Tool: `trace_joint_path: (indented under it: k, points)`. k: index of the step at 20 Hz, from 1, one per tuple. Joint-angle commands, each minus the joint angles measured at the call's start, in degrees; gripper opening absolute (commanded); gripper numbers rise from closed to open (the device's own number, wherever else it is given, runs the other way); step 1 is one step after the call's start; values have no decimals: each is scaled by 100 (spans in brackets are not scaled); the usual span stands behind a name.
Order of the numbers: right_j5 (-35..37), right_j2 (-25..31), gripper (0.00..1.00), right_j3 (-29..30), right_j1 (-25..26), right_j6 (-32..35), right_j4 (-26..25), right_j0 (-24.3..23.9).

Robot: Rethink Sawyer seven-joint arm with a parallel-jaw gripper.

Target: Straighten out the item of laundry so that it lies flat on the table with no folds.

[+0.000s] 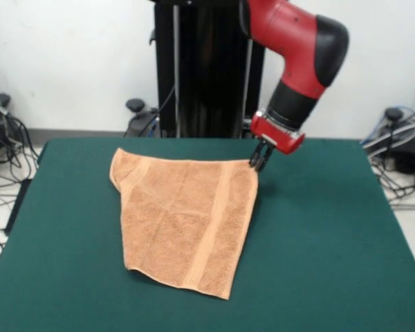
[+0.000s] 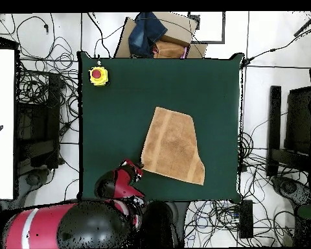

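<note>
The peach-orange towel (image 1: 187, 221) lies on the dark green table (image 1: 318, 235), mostly spread out, with a woven band near its right edge. Its far left end is folded over on itself, so the outline is uneven. My gripper (image 1: 259, 163) is down at the towel's far right corner, its fingers drawn together on that corner a little above the table. In the overhead view the towel (image 2: 174, 146) sits mid-table and my gripper (image 2: 138, 170) is at its lower left corner.
A yellow box with a red button (image 2: 98, 76) stands near one table corner. The robot's black pedestal (image 1: 207, 69) is behind the table's far edge. Cables and equipment lie on the floor around the table (image 2: 119, 117).
</note>
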Motion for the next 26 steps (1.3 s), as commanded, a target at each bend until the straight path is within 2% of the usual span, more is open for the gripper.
trace_joint_path:
  k: [1, 5, 12, 15, 17, 21, 26]
  points:
    - [427, 862, 0, -14, -117, 2086, 862, 374]
    - [498, 869, 0, -20, -184, 2067, 1040, 502]
    - [467, 867, 0, -26, -160, 2080, 941, 450]
    - [345, 927, 0, -12, -77, 2131, 414, 97]
    - [318, 935, 0, 53, -100, 2151, 293, 6]
    - [368, 976, 0, 45, -177, 2185, 549, 161]
    - [590, 981, 0, 4, -305, 2107, 1430, 651]
